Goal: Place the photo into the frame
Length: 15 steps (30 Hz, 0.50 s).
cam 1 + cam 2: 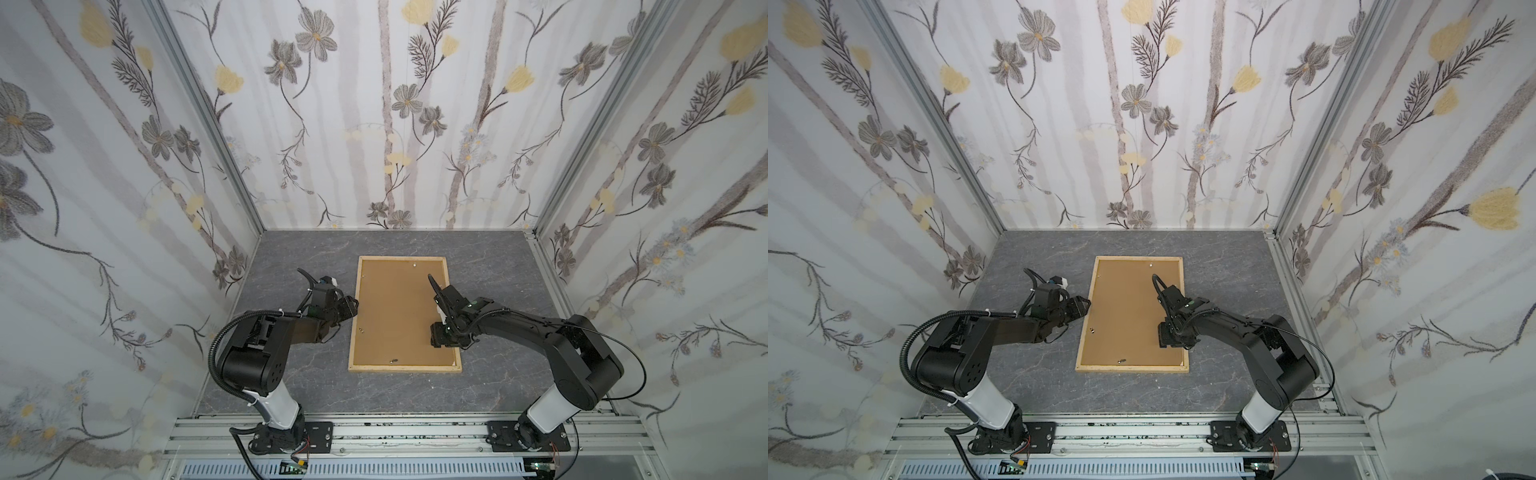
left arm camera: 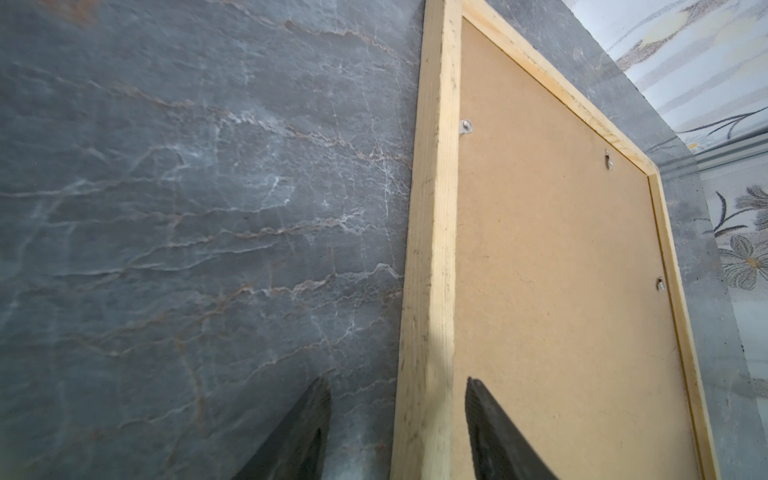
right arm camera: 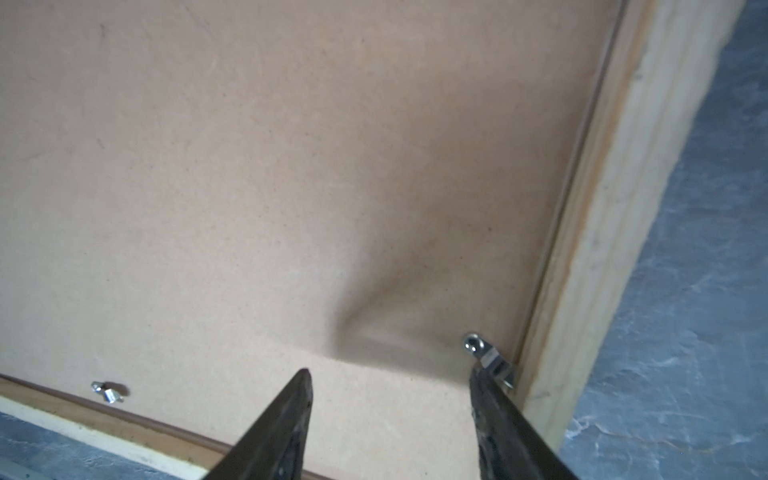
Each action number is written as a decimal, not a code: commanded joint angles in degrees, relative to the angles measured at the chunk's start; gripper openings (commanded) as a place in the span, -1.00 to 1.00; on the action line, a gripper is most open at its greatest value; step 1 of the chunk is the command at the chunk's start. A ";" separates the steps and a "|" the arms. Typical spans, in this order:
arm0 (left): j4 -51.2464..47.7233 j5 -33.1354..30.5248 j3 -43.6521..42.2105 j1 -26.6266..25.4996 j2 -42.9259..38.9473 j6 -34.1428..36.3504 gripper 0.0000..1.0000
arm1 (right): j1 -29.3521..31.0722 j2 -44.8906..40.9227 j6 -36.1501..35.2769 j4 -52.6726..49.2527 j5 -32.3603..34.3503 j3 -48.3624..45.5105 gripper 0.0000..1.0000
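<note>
Our left gripper (image 2: 397, 380) has its fingers spread astride one long rail of the frame (image 2: 432, 249), one over the table (image 2: 208, 208), one over the backing panel (image 2: 561, 270), pinching nothing. Our right gripper (image 3: 388, 370) is spread too, one tip at a metal tab (image 3: 486, 357) by the opposite rail. The frame lies back-up; the photo shows nowhere. We should steady the rail gently and nudge the tab sideways without gouging the panel.
</note>
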 commanded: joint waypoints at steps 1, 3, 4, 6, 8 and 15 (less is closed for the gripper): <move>-18.63 -3.45 -0.98 0.13 1.27 -0.40 0.14 | -1.27 3.49 -0.86 4.88 6.06 -3.70 0.24; -18.63 -3.37 -1.01 0.17 1.31 -0.28 0.13 | -1.58 4.08 -1.54 4.98 6.30 -3.09 0.24; -18.70 -3.37 -0.97 0.12 1.31 -0.24 0.13 | -1.65 4.44 -1.71 5.08 6.55 -2.74 0.24; -18.71 -3.38 -1.06 0.16 1.31 -0.19 0.13 | -1.72 5.17 -2.01 5.58 6.80 -2.34 0.26; -18.71 -3.29 -1.06 0.12 1.33 -0.15 0.13 | -1.74 5.92 -2.01 6.07 7.68 -1.85 0.27; -18.54 -2.86 -1.19 0.15 1.23 0.00 0.13 | -2.09 5.53 -1.74 6.59 8.27 -0.18 0.29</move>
